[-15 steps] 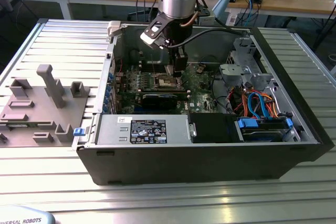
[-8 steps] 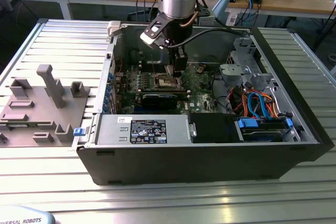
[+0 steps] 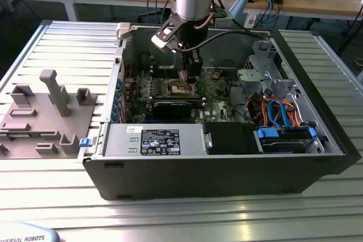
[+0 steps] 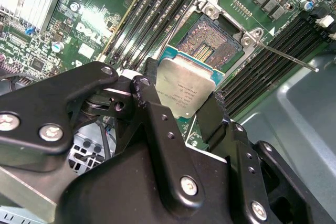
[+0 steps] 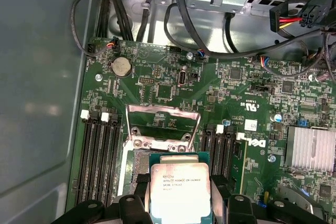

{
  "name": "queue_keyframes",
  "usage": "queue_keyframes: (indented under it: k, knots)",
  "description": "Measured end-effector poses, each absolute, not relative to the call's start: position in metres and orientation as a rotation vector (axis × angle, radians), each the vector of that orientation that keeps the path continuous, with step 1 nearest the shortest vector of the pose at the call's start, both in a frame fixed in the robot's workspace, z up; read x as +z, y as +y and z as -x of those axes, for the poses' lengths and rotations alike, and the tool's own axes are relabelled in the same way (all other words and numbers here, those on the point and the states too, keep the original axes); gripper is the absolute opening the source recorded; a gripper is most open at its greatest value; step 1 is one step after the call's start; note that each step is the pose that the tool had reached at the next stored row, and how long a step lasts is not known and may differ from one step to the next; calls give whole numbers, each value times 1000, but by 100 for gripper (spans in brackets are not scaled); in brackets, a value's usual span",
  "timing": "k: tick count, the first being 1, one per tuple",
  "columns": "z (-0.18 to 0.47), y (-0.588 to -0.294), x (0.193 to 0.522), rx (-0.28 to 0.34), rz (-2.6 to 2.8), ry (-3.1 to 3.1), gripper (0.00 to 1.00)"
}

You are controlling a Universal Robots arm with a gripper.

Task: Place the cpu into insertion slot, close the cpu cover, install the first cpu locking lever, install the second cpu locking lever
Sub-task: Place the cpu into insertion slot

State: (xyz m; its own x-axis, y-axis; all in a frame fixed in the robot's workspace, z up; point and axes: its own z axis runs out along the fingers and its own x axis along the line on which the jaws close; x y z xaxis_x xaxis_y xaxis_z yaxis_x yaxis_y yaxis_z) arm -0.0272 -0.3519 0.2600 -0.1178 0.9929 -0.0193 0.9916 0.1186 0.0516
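Observation:
My gripper (image 4: 181, 98) is shut on the cpu (image 4: 189, 90), a flat square chip with a dull silver top, pinched at two opposite edges by black fingers (image 5: 140, 182). The cpu (image 5: 180, 190) hangs tilted just above one side of the insertion slot (image 4: 212, 43), whose pin field lies bare. The cpu cover (image 5: 163, 109), a silvery frame, stands swung up at the slot's hinge side. A thin locking lever (image 4: 289, 57) sticks out unlatched beside the slot. In the exterior view the gripper (image 3: 190, 77) reaches down into the open computer case over the motherboard (image 3: 212, 92).
Black memory slots (image 5: 100, 156) flank the slot on both sides. A finned heatsink (image 5: 312, 148), a coin battery (image 5: 121, 66) and loose cables (image 5: 220, 40) lie nearby. The drive cage (image 3: 261, 66) and power supply (image 3: 161, 140) crowd the case. Grey fixtures (image 3: 51, 106) stand outside it.

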Motion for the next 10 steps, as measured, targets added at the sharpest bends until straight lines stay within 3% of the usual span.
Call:
queue_keyframes:
  k: [10]
  knots:
    - [27, -352, 260, 40, -2060, 2307, 55]
